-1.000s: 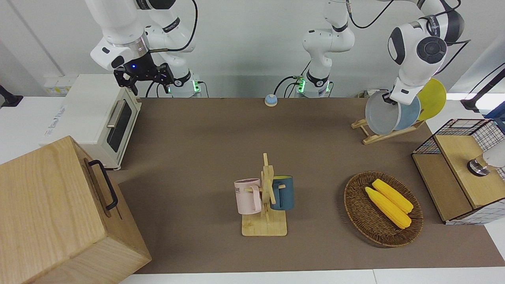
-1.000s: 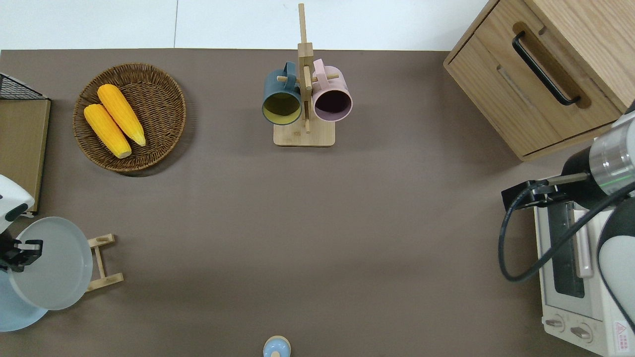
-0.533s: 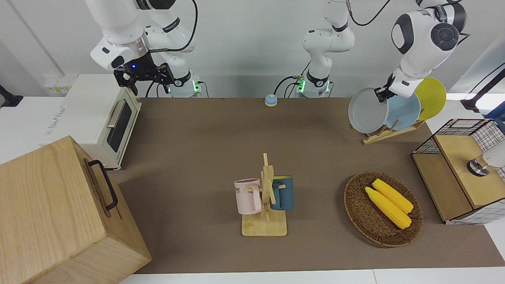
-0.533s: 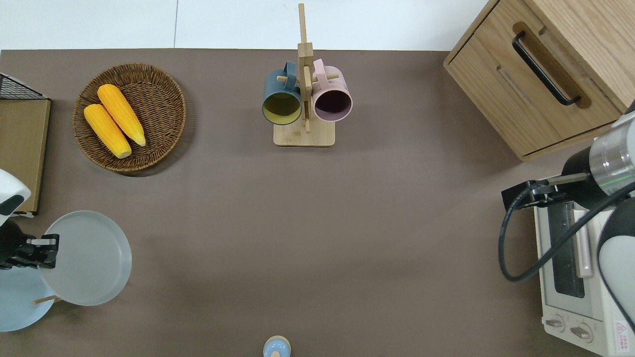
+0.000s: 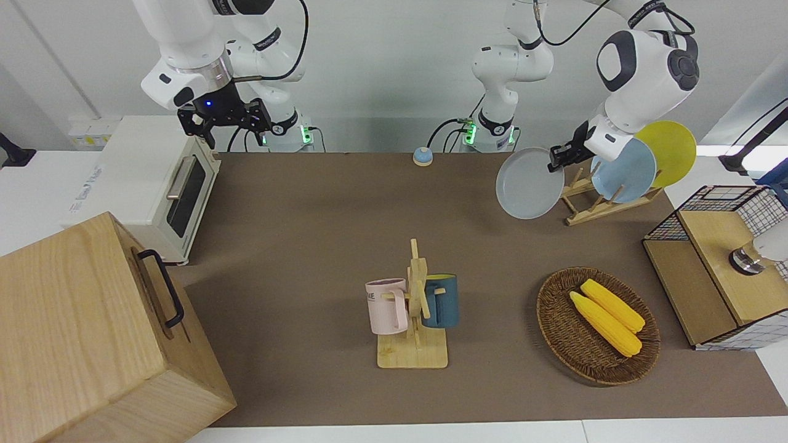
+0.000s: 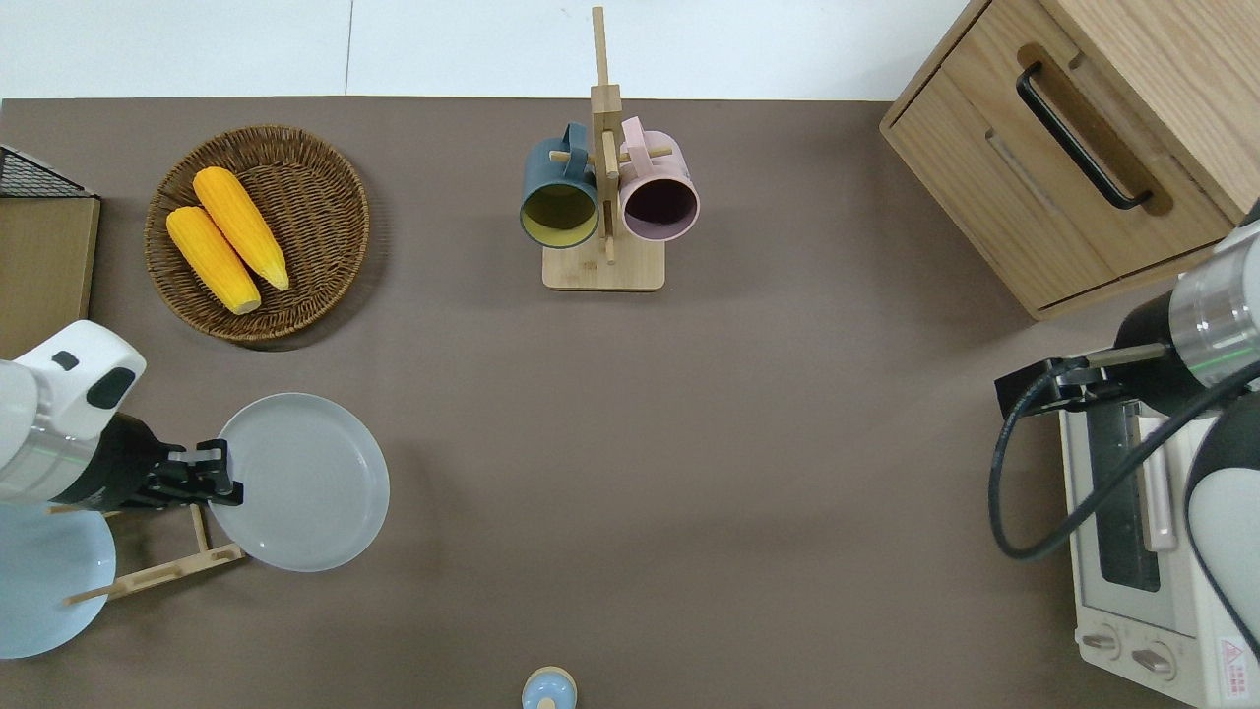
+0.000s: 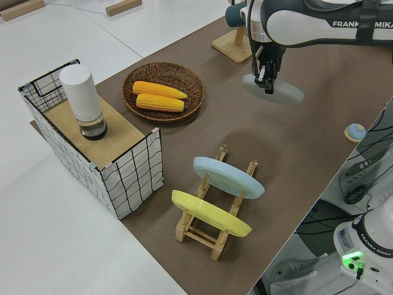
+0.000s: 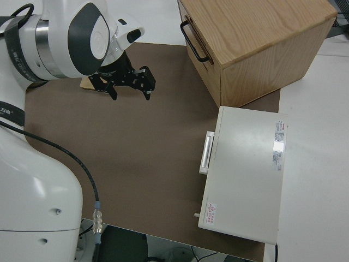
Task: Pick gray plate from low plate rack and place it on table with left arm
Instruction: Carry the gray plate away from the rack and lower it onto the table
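Observation:
The gray plate (image 6: pixel 300 483) hangs in the air, clearly tilted, with my left gripper (image 6: pixel 222 479) shut on its rim. In the overhead view it is over bare table (image 6: pixel 689 443), just beside the low plate rack (image 6: pixel 167 571), toward the table's middle. The front view shows the plate (image 5: pixel 528 183) tilted with the left gripper (image 5: pixel 558 159) at its upper edge; the left side view shows the plate (image 7: pixel 276 91) under the gripper (image 7: pixel 266 78). The rack (image 5: pixel 591 206) holds a light blue plate (image 5: pixel 625 169) and a yellow plate (image 5: pixel 668 144). My right gripper (image 5: pixel 225 120) is parked and open.
A wicker basket (image 6: pixel 325 148) with two corn cobs lies farther from the robots than the gray plate. A mug tree (image 6: pixel 605 197) with two mugs stands mid-table. A wooden drawer box (image 6: pixel 1073 148) and a toaster oven (image 6: pixel 1132 532) fill the right arm's end. A small bell (image 6: pixel 548 689) sits near the robots.
The left arm has lifted the gray plate out of the rack and carried it toward the table's middle, laying it flatter. The right arm has not moved.

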